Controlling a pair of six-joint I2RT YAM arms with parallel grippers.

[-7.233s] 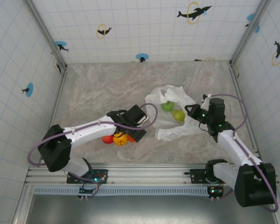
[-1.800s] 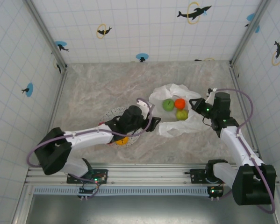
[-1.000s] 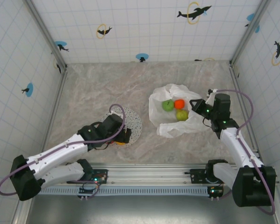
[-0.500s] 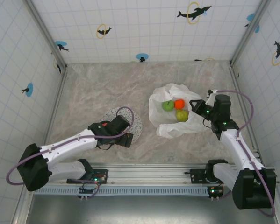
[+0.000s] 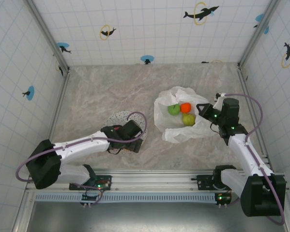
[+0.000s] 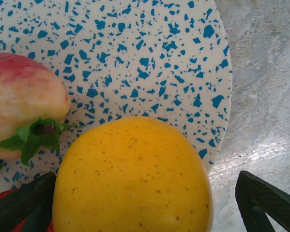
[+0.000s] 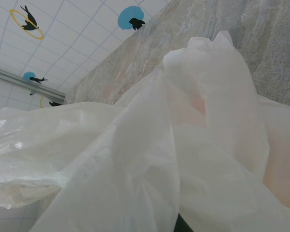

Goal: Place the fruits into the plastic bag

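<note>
while the right gripper (image 5: 203,114) pinches the plastic bag (image 5: 176,131) holding three fruits (image 5: 173,109), the spread left gripper (image 6: 142,209) straddles a yellow fruit (image 6: 132,169).

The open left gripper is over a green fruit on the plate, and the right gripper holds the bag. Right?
No, by the left wrist view: the open left gripper is over a yellow fruit, not green, on the plate, and the right gripper holds the bag.

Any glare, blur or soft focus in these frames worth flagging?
Top view: evenly lit, sharp. Left wrist view: yellow fruit sharp, bright glare on the table at right. Right wrist view: bag pressed close, its folds soft, washed-out patch at left.
</note>
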